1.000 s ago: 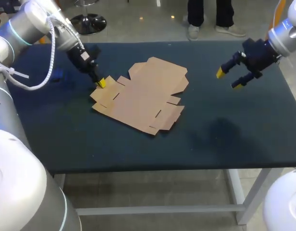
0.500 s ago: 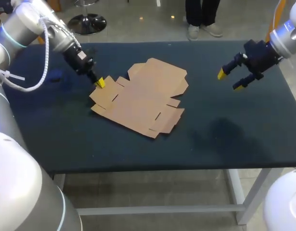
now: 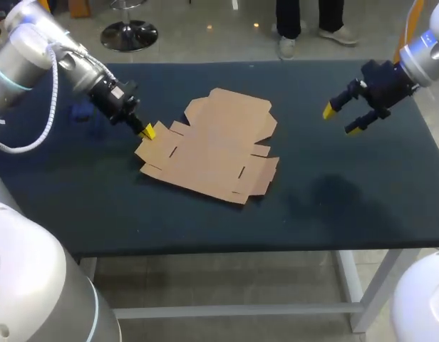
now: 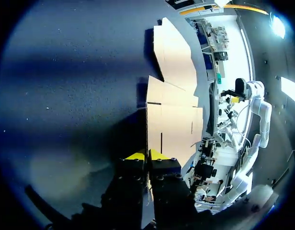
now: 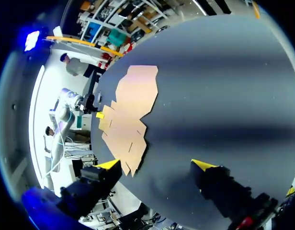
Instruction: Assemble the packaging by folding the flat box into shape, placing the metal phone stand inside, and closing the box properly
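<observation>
The flat brown cardboard box (image 3: 216, 142) lies unfolded on the dark table, left of the middle. My left gripper (image 3: 147, 131) is at the box's left edge, shut on a small side flap. In the left wrist view the cardboard (image 4: 174, 120) runs on edge between the two yellow tips of the left gripper (image 4: 147, 155), which press on it from both sides. My right gripper (image 3: 341, 120) hangs open above the table's back right, well clear of the box. Its wrist view shows the box (image 5: 130, 103) far ahead of the wide-apart right gripper (image 5: 157, 165). A small dark object, likely the metal phone stand, lies at the table's back left.
The dark table (image 3: 333, 199) has bare surface in front of the box and all along its right half. Its front edge runs a short way below the box.
My left gripper, shut on the flap, has dragged the box a little toward the front right and turned it slightly. The right arm has stayed in place.
</observation>
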Action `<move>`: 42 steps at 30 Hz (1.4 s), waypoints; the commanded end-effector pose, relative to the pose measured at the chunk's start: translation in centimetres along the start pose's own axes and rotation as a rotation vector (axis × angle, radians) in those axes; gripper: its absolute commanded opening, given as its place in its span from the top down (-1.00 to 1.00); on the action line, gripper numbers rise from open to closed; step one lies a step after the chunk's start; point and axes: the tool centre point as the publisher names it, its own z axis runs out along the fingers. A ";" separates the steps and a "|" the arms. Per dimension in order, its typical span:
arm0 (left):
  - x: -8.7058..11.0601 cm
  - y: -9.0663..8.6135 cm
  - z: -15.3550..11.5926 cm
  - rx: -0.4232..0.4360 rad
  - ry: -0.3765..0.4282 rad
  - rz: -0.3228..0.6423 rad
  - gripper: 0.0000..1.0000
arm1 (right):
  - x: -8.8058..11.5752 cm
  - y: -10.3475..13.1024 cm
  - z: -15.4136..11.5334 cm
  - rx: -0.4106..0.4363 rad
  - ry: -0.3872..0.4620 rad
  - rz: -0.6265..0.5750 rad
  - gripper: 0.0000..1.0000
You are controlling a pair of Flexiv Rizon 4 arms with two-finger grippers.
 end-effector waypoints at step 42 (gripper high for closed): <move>0.0 -1.8 0.0 -0.209 -0.149 0.111 -0.44 | -0.7 1.0 0.6 0.032 0.019 0.000 -1.00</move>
